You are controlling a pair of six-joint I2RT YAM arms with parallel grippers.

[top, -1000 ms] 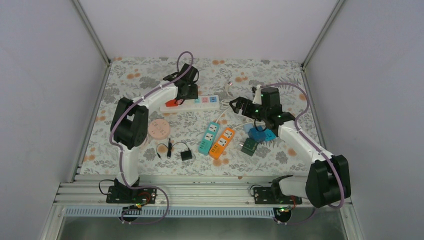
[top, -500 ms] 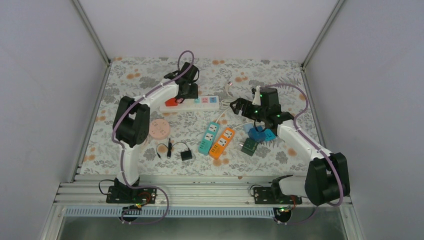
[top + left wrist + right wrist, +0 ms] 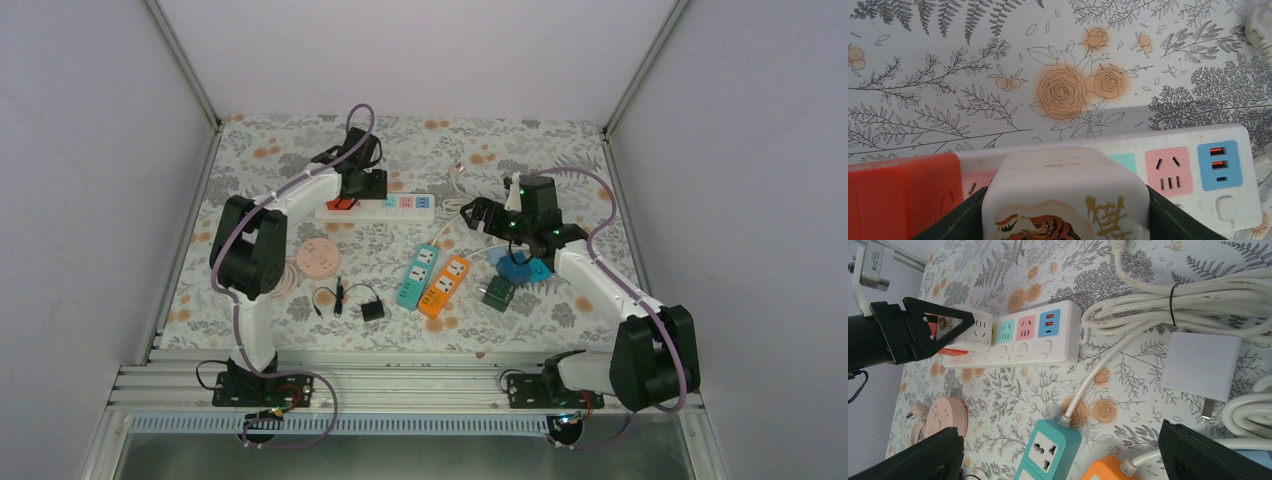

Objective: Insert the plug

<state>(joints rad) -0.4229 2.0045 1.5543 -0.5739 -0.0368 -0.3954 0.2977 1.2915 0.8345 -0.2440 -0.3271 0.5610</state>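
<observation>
My left gripper (image 3: pixel 357 178) is shut on the plug (image 3: pixel 1063 175), a white block with a tiger picture; its dark fingers (image 3: pixel 955 220) press both sides. The plug sits low over the white power strip (image 3: pixel 1178 145), between a pink socket and a teal one, right beside a red plug (image 3: pixel 898 190). Whether its prongs are in a socket is hidden. The right wrist view shows that gripper (image 3: pixel 940 327) and the plug (image 3: pixel 975 327) at the left end of the strip (image 3: pixel 1018 347). My right gripper (image 3: pixel 478 213) hangs open and empty right of the strip, its fingers (image 3: pixel 913 460) wide apart.
A teal strip (image 3: pixel 418 273) and an orange strip (image 3: pixel 445 285) lie mid-table. A pink round socket (image 3: pixel 318 257) and a black adapter (image 3: pixel 372 310) lie nearer the left arm. A green cube (image 3: pixel 497 293), a blue piece (image 3: pixel 525 268), a white adapter (image 3: pixel 1205 365) and coiled white cable (image 3: pixel 1198 295) crowd the right.
The left arm has swung left along the power strip, carrying the plug toward the red plug. The right arm has stayed still.
</observation>
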